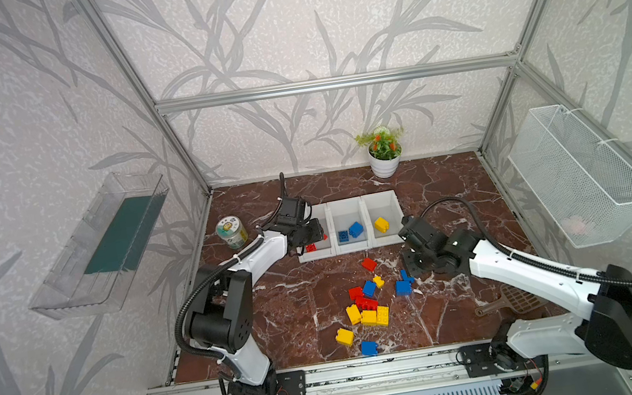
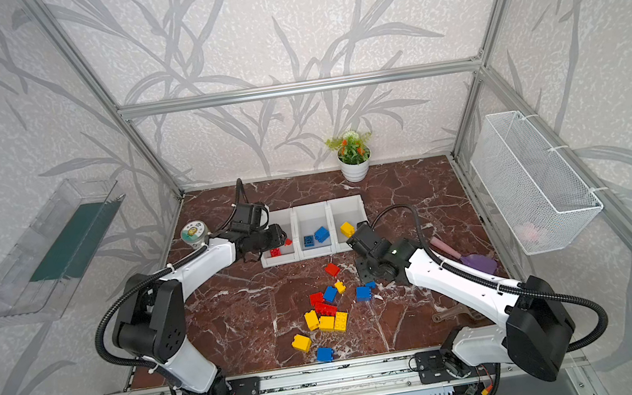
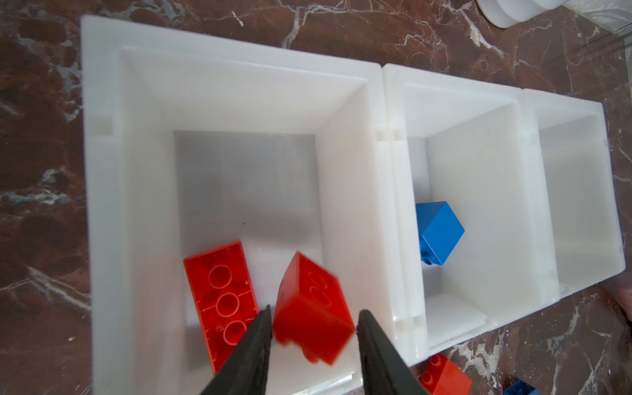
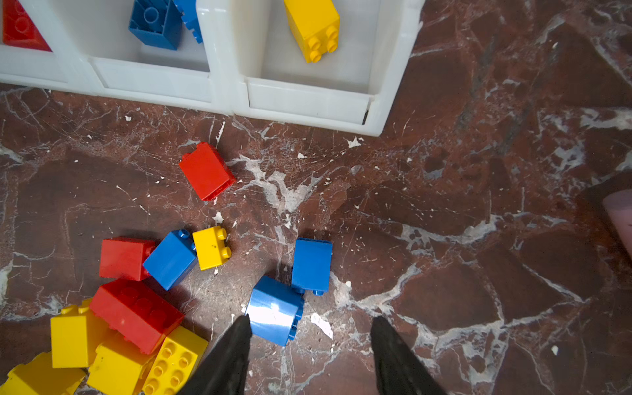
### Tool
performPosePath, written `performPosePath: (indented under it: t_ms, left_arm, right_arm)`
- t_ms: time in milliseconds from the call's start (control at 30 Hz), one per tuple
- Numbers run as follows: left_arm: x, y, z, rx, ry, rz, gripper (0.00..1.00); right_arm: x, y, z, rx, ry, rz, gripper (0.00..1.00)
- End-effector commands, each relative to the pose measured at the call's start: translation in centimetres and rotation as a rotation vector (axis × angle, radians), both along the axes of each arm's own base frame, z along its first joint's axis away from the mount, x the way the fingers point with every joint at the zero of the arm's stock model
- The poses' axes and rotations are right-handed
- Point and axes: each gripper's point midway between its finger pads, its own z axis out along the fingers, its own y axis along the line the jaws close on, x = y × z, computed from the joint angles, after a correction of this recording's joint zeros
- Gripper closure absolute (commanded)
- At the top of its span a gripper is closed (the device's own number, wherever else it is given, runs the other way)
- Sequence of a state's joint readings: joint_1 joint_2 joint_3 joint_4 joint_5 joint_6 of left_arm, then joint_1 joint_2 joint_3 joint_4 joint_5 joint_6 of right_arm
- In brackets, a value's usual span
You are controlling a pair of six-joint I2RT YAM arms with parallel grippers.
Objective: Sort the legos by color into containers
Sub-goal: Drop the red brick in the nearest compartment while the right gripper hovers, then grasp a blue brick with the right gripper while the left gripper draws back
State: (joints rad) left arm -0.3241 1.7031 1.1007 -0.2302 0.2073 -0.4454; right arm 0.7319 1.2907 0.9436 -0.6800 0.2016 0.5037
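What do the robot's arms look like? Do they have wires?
The left arm and the right arm both have smooth white shells with chunky black joints. A ribbed black cable loops along each, fastened with white zip ties. The fingers are thin, black and pointed.

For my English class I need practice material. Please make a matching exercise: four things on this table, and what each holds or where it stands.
1 left bin
2 middle bin
3 right bin
4 flower pot

a blue bricks inside
b behind the bins
c red bricks inside
d one yellow brick inside

Pairs: 1-c, 2-a, 3-d, 4-b
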Motion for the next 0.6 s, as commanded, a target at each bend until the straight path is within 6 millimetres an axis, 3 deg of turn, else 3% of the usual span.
performPosePath:
  t_ms: [0, 433, 567]
  left_arm:
    - [-0.1, 0.3, 1.0, -0.015, -0.030, 0.006, 0.53]
    - [-1.5, 1.2, 1.9, -0.038, -0.061, 0.038, 0.50]
    - [-2.3, 1.6, 2.0, -0.048, -0.085, 0.052, 0.49]
  right_arm:
    - [0.2, -0.2, 0.6, -0.017, 0.000, 0.000, 0.43]
    - [0.2, 0.8, 0.2, -0.007, 0.030, 0.035, 0.43]
    - [-0.3, 0.8, -0.8, -0.017, 0.067, 0.051, 0.43]
